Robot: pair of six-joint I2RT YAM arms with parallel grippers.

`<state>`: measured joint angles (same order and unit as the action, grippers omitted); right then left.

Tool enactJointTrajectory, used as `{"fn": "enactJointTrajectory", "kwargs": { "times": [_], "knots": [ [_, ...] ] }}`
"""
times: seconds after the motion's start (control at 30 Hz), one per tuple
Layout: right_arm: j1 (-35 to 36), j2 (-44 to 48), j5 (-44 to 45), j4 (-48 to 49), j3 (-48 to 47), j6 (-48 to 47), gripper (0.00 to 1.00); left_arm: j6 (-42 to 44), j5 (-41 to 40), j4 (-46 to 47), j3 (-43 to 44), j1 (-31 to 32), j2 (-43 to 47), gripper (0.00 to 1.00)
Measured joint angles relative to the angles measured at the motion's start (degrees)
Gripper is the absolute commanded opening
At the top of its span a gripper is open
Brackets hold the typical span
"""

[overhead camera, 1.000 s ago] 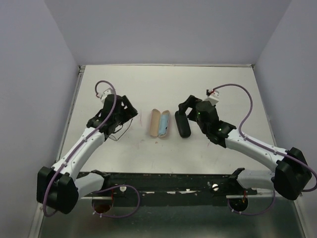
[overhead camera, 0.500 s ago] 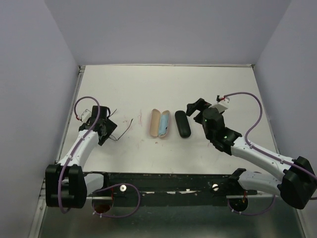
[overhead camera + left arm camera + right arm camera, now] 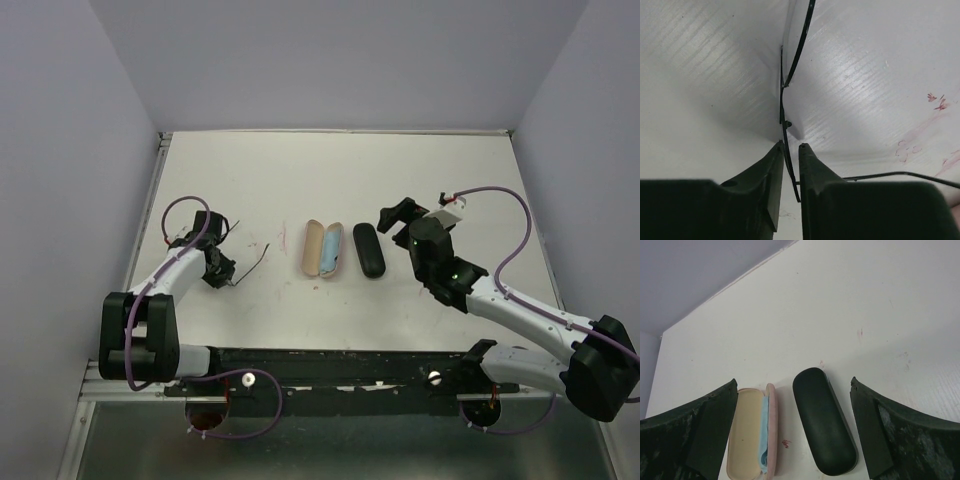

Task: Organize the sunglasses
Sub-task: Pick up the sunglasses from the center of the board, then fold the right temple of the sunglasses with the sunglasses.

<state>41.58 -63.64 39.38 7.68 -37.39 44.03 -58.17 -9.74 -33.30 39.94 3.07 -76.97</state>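
Note:
The sunglasses here are a thin black wire-framed pair lying at the left of the table. In the left wrist view their rim runs up from between my fingers, and one temple stretches off to the right. My left gripper has closed to a narrow slot around that rim, which lies against the left finger. My right gripper hovers wide open just right of the cases and holds nothing.
An open pink case with a light-blue cloth in it lies mid-table. A closed black case lies right beside it. Red marks stain the white tabletop. Walls enclose the table on three sides.
My left arm has drawn back to the left and lowered onto the sunglasses, its jaws closing from wide open to a narrow slot. The right gripper backed off the black case to the right.

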Motion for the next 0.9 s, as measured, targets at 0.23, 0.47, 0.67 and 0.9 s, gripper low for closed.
{"fn": "enactJointTrajectory", "kwargs": {
  "times": [0.23, 0.47, 0.67, 0.9],
  "knots": [
    [0.0, -0.2, 0.0, 0.0, 0.0, 0.2, 1.00, 0.9, 0.4, 0.0, 0.0, 0.0, 0.0, 0.10],
    [0.0, -0.2, -7.9, 2.8, 0.0, -3.8, 0.97, 4.3, 4.6, 2.4, -1.3, 0.1, 6.6, 0.05],
    [0.0, -0.8, -37.6, 11.2, 0.0, -15.1, 0.95, 8.2, 15.4, 12.5, -5.8, 3.7, 18.9, 0.01],
    [0.1, -4.1, -70.2, 22.7, 3.8, -20.6, 0.89, 10.8, 30.8, 25.5, -6.8, 11.9, 22.9, 0.00]
  ]
}}
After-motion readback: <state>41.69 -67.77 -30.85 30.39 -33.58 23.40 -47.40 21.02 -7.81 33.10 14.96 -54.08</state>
